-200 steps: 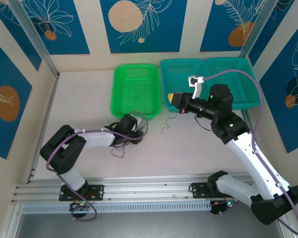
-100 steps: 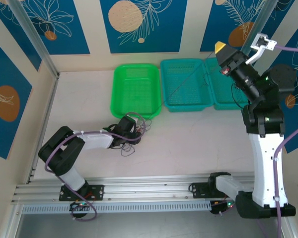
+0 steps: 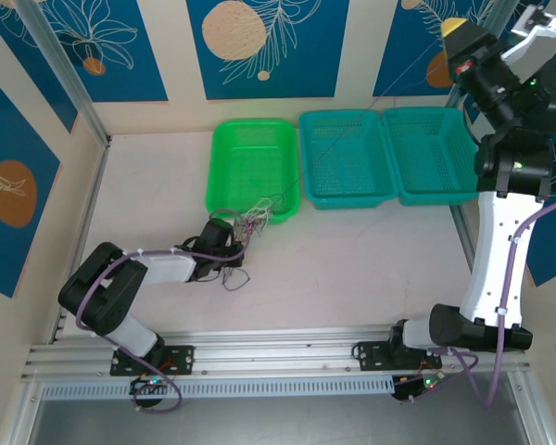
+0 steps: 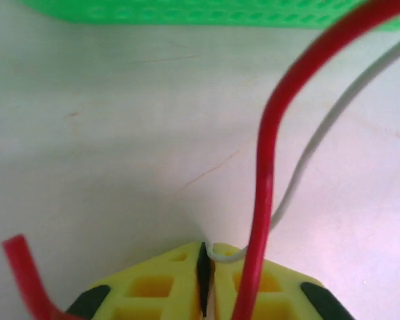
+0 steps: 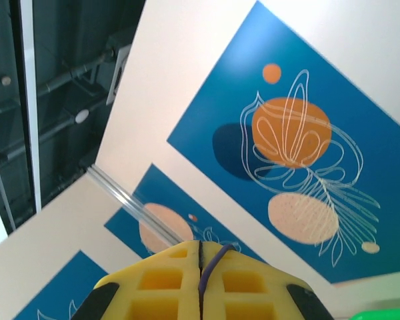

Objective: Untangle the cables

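1. Far left: the left arm (image 3: 157, 264) lies low across the table (image 3: 371, 269). The left gripper (image 3: 233, 234) sits right at the knot of cables (image 3: 253, 221), just in front of the green basket's near edge.
2. On the left wrist cam, the left gripper (image 4: 205, 257) has its yellow fingers (image 4: 153, 287) squeezed together. The white cable (image 4: 320, 133) drops straight into the seam between them, so it's pinched on that one.
3. Same view: the red cable (image 4: 267, 167) arcs down across the front of the right-hand finger, and another red bit pokes up at the lower left. Honestly can't tell if the red one is caught in the grip or just lying over it.
4. The green basket (image 3: 253, 167) sits at the back of the table. The first teal basket (image 3: 346, 158) is right against it, and the second teal basket (image 3: 431, 153) is right against that one.
5. The black cable (image 3: 332, 148) is a super thin line pulled tight. It slants up from the knot, over the first teal basket, toward the top right.
6. Far right: the right arm (image 3: 496, 241) stands tall with the right gripper (image 3: 456, 30) way up by the blue wall panel (image 5: 293, 147). On its own cam, its fingers (image 5: 253, 283) are closed with a dark cable sandwiched in the seam.
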Controlling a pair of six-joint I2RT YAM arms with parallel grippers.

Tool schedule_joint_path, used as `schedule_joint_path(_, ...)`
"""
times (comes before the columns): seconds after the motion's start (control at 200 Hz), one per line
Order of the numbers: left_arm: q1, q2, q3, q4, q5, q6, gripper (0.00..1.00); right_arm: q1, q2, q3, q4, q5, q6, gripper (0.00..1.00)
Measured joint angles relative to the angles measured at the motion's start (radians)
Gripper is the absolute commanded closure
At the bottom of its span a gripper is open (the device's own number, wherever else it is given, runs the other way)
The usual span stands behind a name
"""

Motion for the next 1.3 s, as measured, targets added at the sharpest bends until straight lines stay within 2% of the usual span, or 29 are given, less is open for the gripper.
schedule_joint_path(0.21, 0.040, -0.014, -0.016, 0.003, 0.040, -0.050, 1.00, -0.081, 0.039, 0.077, 0.001, -0.059, 0.087, 1.00)
schedule_joint_path(0.465, 0.112, -0.052, -0.076, 0.044, 0.096, -0.132, 1.00, -0.216, 0.060, 0.083, -0.004, -0.132, 0.193, 1.00)
schedule_joint_path(0.565, 0.124, -0.086, -0.109, 0.072, 0.093, -0.129, 1.00, -0.207, 0.056, 0.066, 0.060, -0.180, 0.220, 1.00)
schedule_joint_path(0.68, 0.147, -0.193, -0.193, 0.074, 0.071, -0.092, 0.97, -0.111, 0.003, -0.035, 0.151, -0.251, 0.194, 1.00)
schedule_joint_path(0.76, 0.157, -0.280, -0.229, 0.030, 0.056, -0.047, 0.86, -0.036, -0.061, -0.124, 0.140, -0.285, 0.125, 1.00)
schedule_joint_path(0.8, 0.158, -0.317, -0.230, 0.011, 0.052, -0.021, 0.76, -0.005, -0.104, -0.176, 0.122, -0.293, 0.084, 1.00)
schedule_joint_path(0.865, 0.158, -0.390, -0.230, -0.011, 0.050, 0.029, 0.53, 0.017, -0.188, -0.266, 0.087, -0.294, 0.028, 1.00)
schedule_joint_path(0.975, 0.156, -0.523, -0.230, -0.059, 0.041, 0.116, 0.33, 0.034, -0.290, -0.356, 0.004, -0.294, -0.029, 1.00)
schedule_joint_path(1.125, 0.156, -0.705, -0.229, -0.145, 0.037, 0.197, 0.18, 0.062, -0.330, -0.386, -0.089, -0.295, -0.083, 1.00)
schedule_joint_path(1.225, 0.156, -0.791, -0.221, -0.180, 0.089, 0.257, 0.16, 0.072, -0.322, -0.394, -0.125, -0.294, -0.100, 1.00)
schedule_joint_path(1.3, 0.154, -0.792, -0.192, -0.206, 0.157, 0.306, 0.15, 0.082, -0.303, -0.395, -0.141, -0.294, -0.100, 1.00)
